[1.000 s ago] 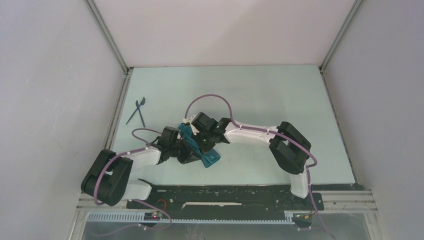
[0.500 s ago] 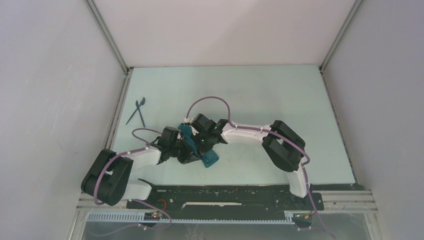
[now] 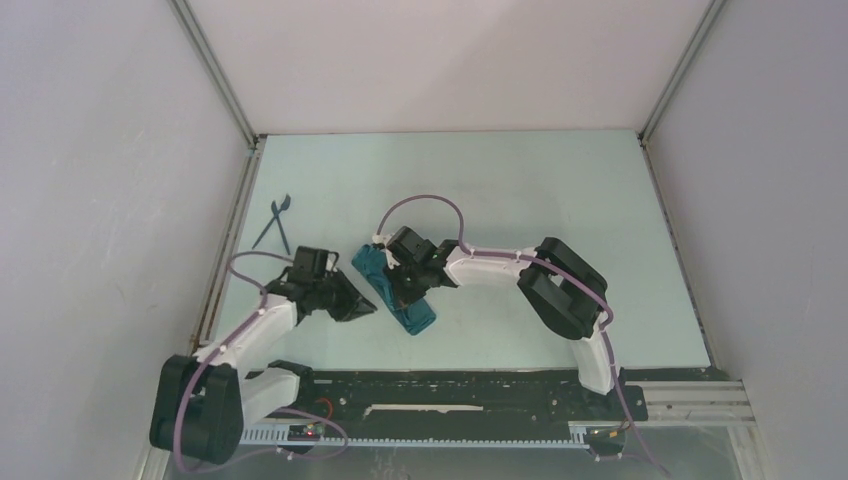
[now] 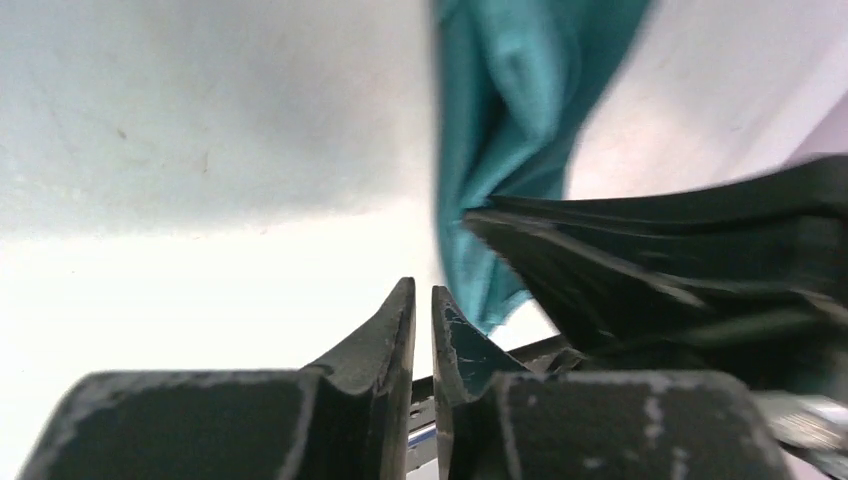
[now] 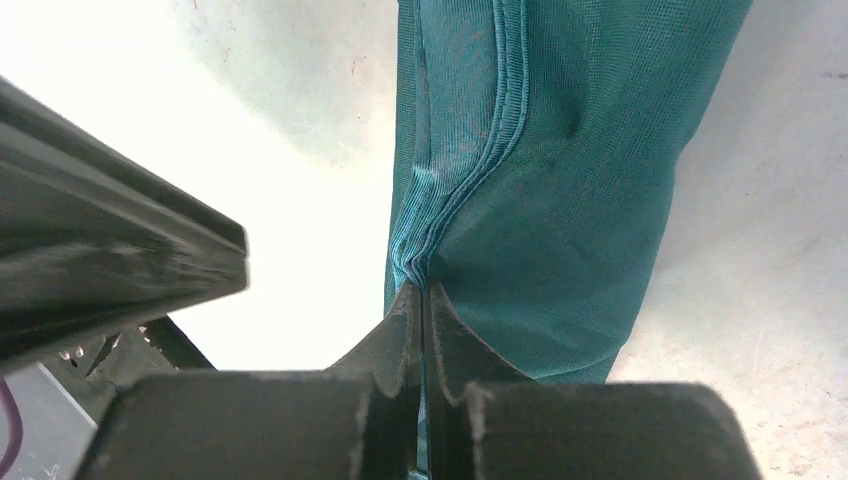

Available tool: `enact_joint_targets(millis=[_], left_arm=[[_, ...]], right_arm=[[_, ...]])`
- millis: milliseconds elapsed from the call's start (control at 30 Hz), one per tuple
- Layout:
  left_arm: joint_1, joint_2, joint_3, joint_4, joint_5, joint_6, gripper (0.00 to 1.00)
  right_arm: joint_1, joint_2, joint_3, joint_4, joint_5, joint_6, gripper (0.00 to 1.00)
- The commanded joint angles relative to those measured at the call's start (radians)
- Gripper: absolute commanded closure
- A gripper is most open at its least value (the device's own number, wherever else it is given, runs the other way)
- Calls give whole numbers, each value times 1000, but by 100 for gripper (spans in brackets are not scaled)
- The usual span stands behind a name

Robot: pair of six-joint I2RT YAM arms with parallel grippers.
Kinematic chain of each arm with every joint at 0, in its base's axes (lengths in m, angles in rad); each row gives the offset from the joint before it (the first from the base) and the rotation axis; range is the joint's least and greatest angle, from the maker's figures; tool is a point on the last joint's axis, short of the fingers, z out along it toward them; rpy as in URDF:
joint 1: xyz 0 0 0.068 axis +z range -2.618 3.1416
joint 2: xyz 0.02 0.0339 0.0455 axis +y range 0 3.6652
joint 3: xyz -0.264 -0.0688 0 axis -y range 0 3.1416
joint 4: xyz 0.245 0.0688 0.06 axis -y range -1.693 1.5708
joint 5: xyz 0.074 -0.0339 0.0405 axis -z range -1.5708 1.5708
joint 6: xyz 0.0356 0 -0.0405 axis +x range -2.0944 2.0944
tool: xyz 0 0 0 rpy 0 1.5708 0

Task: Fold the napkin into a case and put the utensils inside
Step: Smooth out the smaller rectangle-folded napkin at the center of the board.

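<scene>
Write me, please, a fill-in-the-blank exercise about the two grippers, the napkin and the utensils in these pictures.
1. The right gripper is ___ on the edge of the napkin.
2. The left gripper holds ___ between its fingers.
3. In the top view, the utensils lie to the ___ of the napkin.

Missing words: shut; nothing; left.

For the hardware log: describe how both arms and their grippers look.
The left arm and right arm share white links, bulky black joints and a thin purple cable looping along each. The left gripper and right gripper are black, with tapered, scuffed fingers.
</scene>
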Motion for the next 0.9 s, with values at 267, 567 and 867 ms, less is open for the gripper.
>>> enact_joint_targets(millis=[267, 567, 867], left_arm=[[76, 204, 334, -16, 38, 114, 91], [66, 404, 430, 52, -26, 113, 91], [67, 550, 502, 16, -150, 149, 100]], right_arm=[[1, -7, -37, 30, -2, -13, 100], [1, -17, -44, 41, -13, -18, 100], [1, -19, -45, 41, -16, -23, 100]])
